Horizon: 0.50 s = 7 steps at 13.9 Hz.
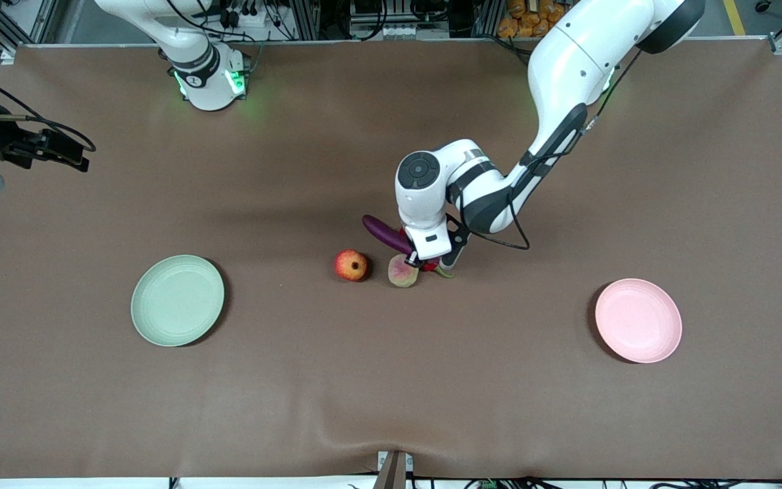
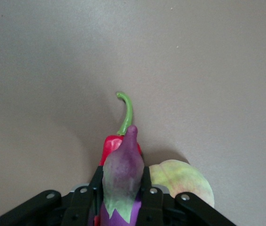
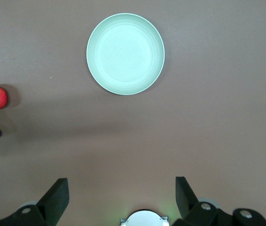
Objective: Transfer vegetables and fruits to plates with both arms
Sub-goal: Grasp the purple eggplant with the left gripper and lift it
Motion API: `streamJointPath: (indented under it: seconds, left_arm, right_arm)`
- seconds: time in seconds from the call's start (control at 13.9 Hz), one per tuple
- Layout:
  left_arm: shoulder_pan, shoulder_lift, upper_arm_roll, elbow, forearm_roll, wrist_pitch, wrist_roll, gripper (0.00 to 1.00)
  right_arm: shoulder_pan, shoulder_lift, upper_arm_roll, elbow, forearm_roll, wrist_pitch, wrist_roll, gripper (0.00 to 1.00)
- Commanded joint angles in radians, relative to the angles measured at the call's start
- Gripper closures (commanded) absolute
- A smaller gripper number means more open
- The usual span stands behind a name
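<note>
eggplant (image 2: 122, 181) sits clamped in left claw (image 2: 122, 197), shown by front and wrist views; right claw (image 3: 121, 197) waits open.

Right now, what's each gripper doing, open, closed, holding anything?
Left gripper: closed on the eggplant, over the chili pepper.
Right gripper: open, holding nothing, waiting.

A robotics lab: two white Franka arms (image 1: 554, 102) stand bolted to a table (image 1: 391, 394) under brown cloth. Aluminium framing (image 1: 309, 17), cables and electronics line the edge by their bases.
</note>
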Motion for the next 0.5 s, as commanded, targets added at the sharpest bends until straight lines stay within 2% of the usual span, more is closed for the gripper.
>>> streamJointPath:
  seconds: [0.0,0.22,0.43]
  left_arm:
    - [0.020,-0.070,-0.004,0.008,0.028,-0.056,0.036,1.00]
    - [0.082,-0.154,-0.016,0.010,-0.002,-0.128,0.174,1.00]
    - [0.193,-0.223,-0.022,0.014,-0.101,-0.146,0.441,1.00]
  right_arm:
    - [0.001,0.002,-0.002,0.006,0.005,-0.005,-0.002,0.00]
    - [0.004,0.004,-0.002,0.006,0.006,-0.004,0.002,0.00]
    - [0.029,0.025,-0.002,0.005,0.008,0.005,0.012,0.00]
